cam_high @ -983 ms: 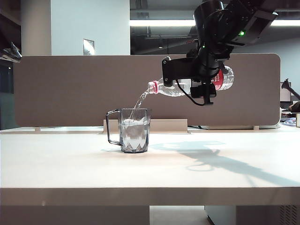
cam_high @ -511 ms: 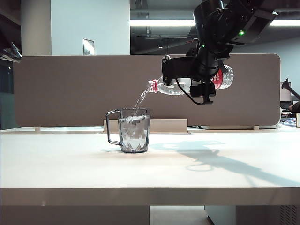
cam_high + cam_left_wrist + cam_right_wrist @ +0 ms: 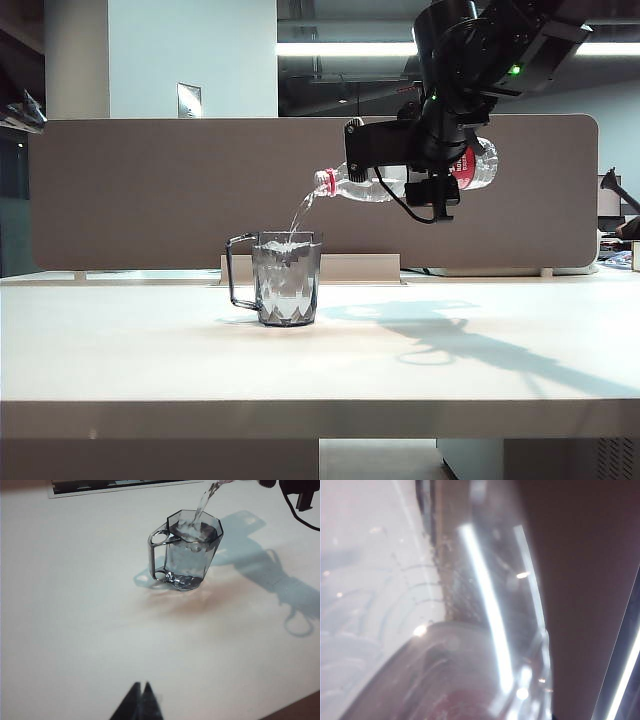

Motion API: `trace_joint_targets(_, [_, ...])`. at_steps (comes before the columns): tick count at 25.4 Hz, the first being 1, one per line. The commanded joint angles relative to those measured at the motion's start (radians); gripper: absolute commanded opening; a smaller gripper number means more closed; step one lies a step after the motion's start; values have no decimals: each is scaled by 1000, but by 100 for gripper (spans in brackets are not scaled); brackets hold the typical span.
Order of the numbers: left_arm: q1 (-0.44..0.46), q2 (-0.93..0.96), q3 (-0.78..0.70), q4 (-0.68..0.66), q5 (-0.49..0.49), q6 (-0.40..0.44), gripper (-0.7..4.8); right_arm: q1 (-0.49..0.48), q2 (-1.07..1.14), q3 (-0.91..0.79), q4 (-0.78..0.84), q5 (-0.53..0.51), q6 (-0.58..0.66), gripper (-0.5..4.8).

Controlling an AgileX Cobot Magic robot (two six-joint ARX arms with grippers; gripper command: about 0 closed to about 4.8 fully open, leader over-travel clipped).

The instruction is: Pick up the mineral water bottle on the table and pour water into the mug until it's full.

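The mineral water bottle [image 3: 362, 187] hangs almost level above the table [image 3: 150, 360], neck pointing left and slightly down. My right gripper [image 3: 436, 178] is shut on its labelled middle. A thin stream of water [image 3: 300, 212] falls from its mouth into the mug [image 3: 288, 278], whose water stands close to the rim. The right wrist view is filled by the blurred clear bottle [image 3: 470, 630]; its fingers do not show. In the left wrist view the mug [image 3: 192, 550] stands far off, the stream [image 3: 205, 500] landing in it. My left gripper [image 3: 141, 686] is shut and holds nothing, hovering over bare table.
A grey partition [image 3: 150, 190] runs behind the table, with a low white strip [image 3: 350, 268] at its foot behind the mug. A black cable [image 3: 405, 208] loops under the right gripper. The arm's shadow [image 3: 470, 345] lies right of the mug.
The water in the mug has risen toward the rim. The bottle and both arms have stayed where they were.
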State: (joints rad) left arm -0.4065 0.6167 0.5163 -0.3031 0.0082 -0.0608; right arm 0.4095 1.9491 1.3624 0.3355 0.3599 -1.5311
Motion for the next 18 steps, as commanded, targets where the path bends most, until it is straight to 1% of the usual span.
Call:
trace_joint_targets(1, [-1,-1,6,13,3,1,-1,2,-14,10,35,5,4,305])
trace_joint_targets(18, [-1,-1,6,13,3,1,-1,3,-14,9,35,4,20,305])
